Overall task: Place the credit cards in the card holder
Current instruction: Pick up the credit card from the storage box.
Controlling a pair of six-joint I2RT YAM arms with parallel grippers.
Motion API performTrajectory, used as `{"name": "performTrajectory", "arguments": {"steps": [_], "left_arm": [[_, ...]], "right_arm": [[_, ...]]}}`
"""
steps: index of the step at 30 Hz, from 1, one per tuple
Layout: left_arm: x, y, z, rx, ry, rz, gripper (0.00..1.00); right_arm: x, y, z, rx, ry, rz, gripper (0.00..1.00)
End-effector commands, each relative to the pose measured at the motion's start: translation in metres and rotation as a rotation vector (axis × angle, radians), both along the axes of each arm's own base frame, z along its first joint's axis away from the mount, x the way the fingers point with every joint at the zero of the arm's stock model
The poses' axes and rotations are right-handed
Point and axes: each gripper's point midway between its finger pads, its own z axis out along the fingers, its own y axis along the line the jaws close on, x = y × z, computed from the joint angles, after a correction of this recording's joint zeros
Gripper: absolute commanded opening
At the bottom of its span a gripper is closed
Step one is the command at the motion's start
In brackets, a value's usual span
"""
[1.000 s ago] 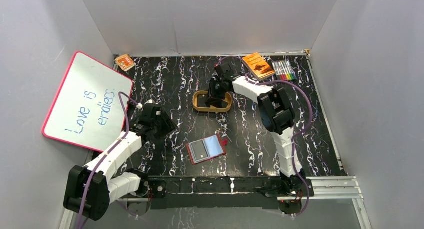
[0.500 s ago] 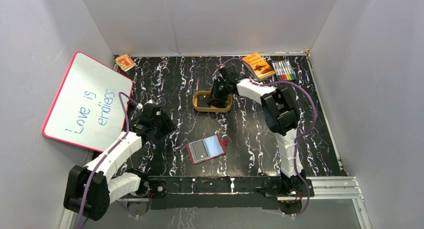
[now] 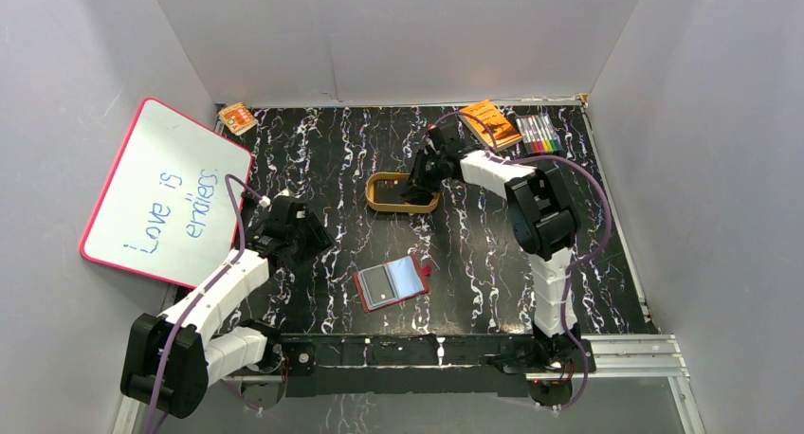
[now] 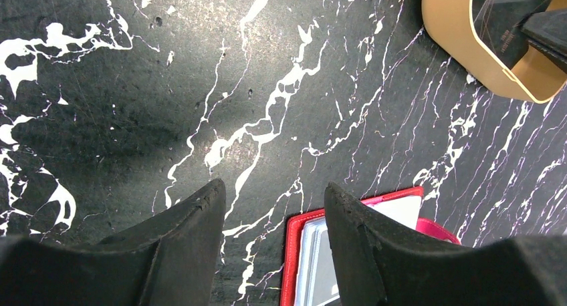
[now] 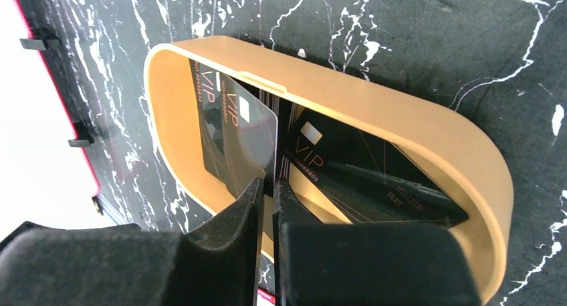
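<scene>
The right gripper (image 5: pixel 267 200) is clamped on one credit card (image 5: pixel 234 133) inside the tan dish (image 5: pixel 401 122), a second credit card (image 5: pixel 361 174) lying there, while the left gripper (image 4: pixel 274 216) hovers, jaws apart, near the open card holder (image 3: pixel 391 282).

One black VIP credit card (image 5: pixel 237 142) stands tilted on edge inside the tan dish (image 5: pixel 414 129), pinched by the right gripper (image 5: pixel 269 184). A second black card (image 5: pixel 361 179) lies flat beside it. The red card holder (image 3: pixel 391 282) lies open on the tabletop (image 3: pixel 322 159), clear pockets upward.
</scene>
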Motion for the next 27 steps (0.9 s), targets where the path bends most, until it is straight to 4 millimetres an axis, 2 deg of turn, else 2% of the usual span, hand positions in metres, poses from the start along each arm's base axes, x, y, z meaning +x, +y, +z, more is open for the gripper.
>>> {"name": "performTrajectory", "arguments": {"steps": [1, 6, 13, 19, 23, 27], "left_arm": [[-0.004, 0.005, 0.0, 0.014, 0.015, 0.013, 0.53], [-0.004, 0.006, 0.002, 0.014, 0.007, 0.016, 0.53], [-0.005, 0.004, 0.003, 0.005, 0.01, 0.015, 0.53], [-0.006, 0.008, 0.008, 0.013, -0.002, 0.029, 0.53], [-0.006, 0.012, 0.018, 0.027, -0.013, 0.04, 0.53], [-0.006, 0.014, 0.029, 0.025, -0.047, 0.05, 0.53]], "right_arm": [[0.001, 0.001, 0.038, 0.076, -0.051, -0.001, 0.0], [-0.006, 0.006, 0.056, 0.135, -0.054, 0.011, 0.0], [-0.01, 0.013, 0.068, 0.216, -0.01, -0.013, 0.0], [-0.013, 0.008, 0.08, 0.247, 0.08, -0.104, 0.0], [-0.022, -0.01, 0.113, 0.289, 0.166, -0.202, 0.0], [-0.045, -0.028, 0.147, 0.388, 0.295, -0.207, 0.0]]}}
